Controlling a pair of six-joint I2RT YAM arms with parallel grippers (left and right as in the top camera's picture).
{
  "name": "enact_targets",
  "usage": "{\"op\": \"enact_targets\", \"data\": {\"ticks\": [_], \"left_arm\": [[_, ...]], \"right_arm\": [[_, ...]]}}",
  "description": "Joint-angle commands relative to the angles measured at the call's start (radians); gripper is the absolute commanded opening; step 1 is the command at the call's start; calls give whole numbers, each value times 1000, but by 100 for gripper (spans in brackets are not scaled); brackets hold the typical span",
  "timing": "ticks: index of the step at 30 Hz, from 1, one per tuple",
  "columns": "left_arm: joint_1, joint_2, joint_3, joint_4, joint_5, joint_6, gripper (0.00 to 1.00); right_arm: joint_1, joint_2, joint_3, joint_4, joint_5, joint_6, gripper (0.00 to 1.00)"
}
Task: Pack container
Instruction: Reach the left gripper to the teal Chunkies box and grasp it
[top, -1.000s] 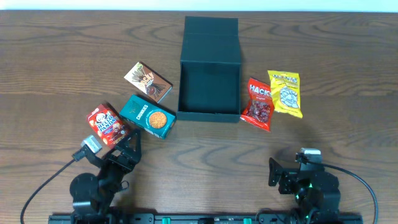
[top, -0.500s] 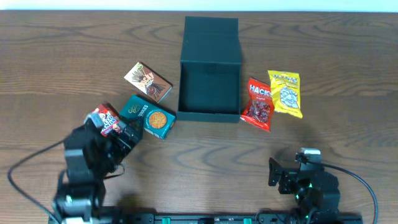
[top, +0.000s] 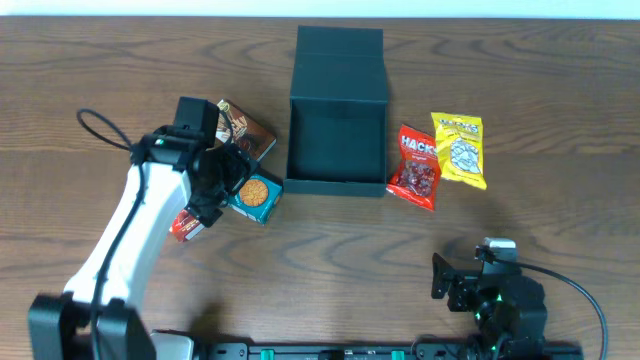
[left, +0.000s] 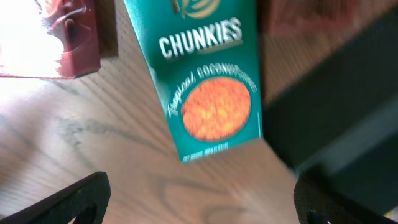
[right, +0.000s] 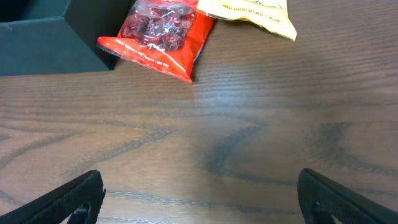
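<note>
The container (top: 337, 140), a dark teal-green box, stands open at the table's middle back with its flap lid (top: 340, 55) lying behind it. It also shows in the left wrist view (left: 348, 118) and its corner in the right wrist view (right: 43, 31). My left gripper (top: 225, 185) hangs open and empty just above the small teal Chunkies cookie box (left: 208, 81), left of the container; its fingertips (left: 199, 202) frame bare wood. My right gripper (top: 490, 290) is open and empty low over the table near the front right (right: 199, 199).
A red snack box (top: 188, 225) lies partly under my left arm and shows in the left wrist view (left: 56, 37). A brown snack box (top: 245, 128) lies behind the Chunkies box. A red Hacks bag (top: 416, 167) and a yellow bag (top: 459, 149) lie right of the container.
My left arm has swung up from the front left and reached forward over the Chunkies box. The red snack box has shifted a little toward the front. The right arm has not moved.
</note>
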Motion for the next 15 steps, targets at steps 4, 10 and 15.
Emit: {"op": "enact_targets", "data": {"ticks": [4,10,15], "left_arm": [[-4,85,14,124,-23,-210,96],[-4,195,14,195,-13,-213,95],[-8,267,14,208,2,-229,96]], "right_arm": [[-11,-6,-10,-10,-4,15,99],[-11,-6,-10,-10,-4,15,99],[-11,-6,-10,-10,-4,15,99]]}}
